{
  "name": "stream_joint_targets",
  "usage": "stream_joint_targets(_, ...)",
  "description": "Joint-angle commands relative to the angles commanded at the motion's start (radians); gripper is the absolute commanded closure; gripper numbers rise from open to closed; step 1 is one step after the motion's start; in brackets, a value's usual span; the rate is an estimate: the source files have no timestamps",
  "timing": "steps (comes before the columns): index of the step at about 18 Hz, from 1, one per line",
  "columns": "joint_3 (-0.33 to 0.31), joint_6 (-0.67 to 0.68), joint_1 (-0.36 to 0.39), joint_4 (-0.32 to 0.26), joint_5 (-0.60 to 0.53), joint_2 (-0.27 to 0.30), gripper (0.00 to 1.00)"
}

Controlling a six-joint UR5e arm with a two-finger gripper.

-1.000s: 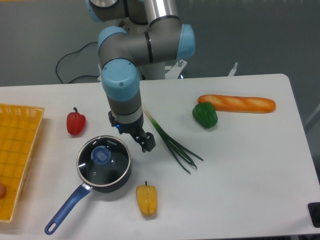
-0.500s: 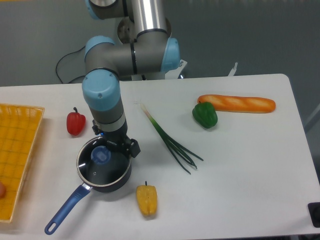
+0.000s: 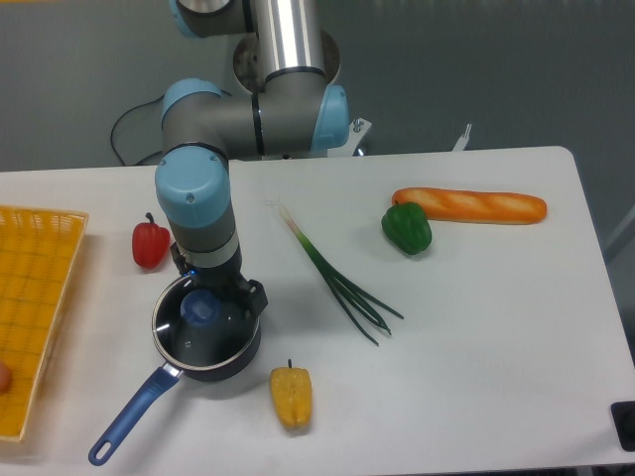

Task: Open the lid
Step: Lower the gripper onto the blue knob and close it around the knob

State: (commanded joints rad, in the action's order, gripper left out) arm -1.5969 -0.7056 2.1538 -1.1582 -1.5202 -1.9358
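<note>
Hand (image 3: 220,297) low over glass lid (image 3: 201,330) beside blue knob (image 3: 201,308), finger spread hidden by wrist, lid seated on saucepan (image 3: 189,363), white surface (image 3: 476,337).

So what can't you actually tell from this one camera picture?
- Jaws: hidden under the arm's wrist, above the lid; open or shut is unclear.
- Yellow basket: cut off by the left edge, contents mostly unseen.
- Dark thing at the lower right: cut off, unidentifiable.
</note>
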Motion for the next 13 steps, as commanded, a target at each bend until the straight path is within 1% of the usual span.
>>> stream_joint_targets(10,0.043,0.015,-0.023,0.009,0.025,-0.038,0.00)
stream_joint_targets(13,0.043,0.024,-0.026,0.034,0.025,-0.046,0.00)
